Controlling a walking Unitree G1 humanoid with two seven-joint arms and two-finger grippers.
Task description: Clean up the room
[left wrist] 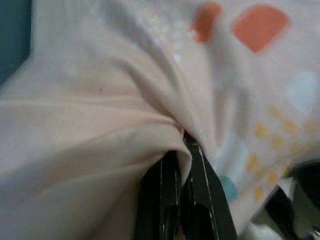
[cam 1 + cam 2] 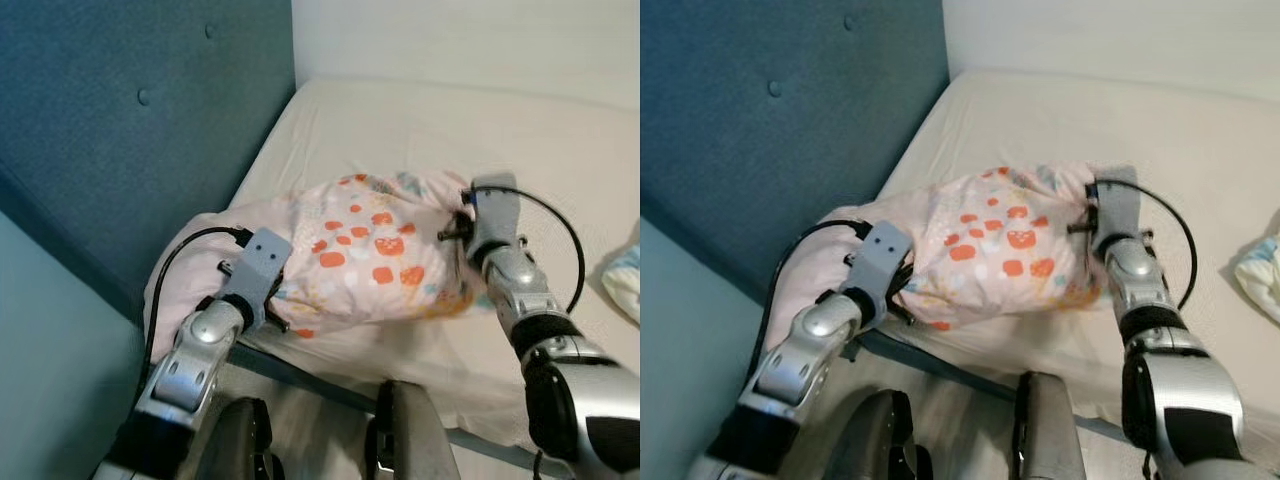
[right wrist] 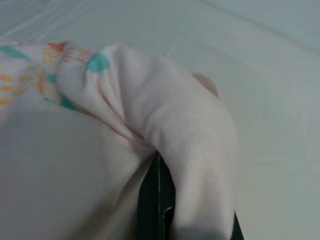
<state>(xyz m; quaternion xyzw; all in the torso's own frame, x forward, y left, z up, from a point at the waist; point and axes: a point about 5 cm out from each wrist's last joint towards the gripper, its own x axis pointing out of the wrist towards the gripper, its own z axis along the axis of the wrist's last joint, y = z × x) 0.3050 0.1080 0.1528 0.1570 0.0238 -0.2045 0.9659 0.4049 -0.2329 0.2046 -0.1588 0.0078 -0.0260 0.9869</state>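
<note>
Silver arms reach forward from the bottom edge, each ending in soft cloth. At the near edge of the cream-sheeted mattress (image 2: 520, 130) lies a plump pale-pink pillow printed with orange patches (image 2: 370, 250), its cover creased and bunched. Left gripper (image 1: 181, 165) has its black fingers pinched narrow on a fold at one end; right gripper (image 3: 159, 175) likewise clamps a gathered corner at the other. Beyond rises a teal padded headboard with buttons (image 2: 140, 110).
</note>
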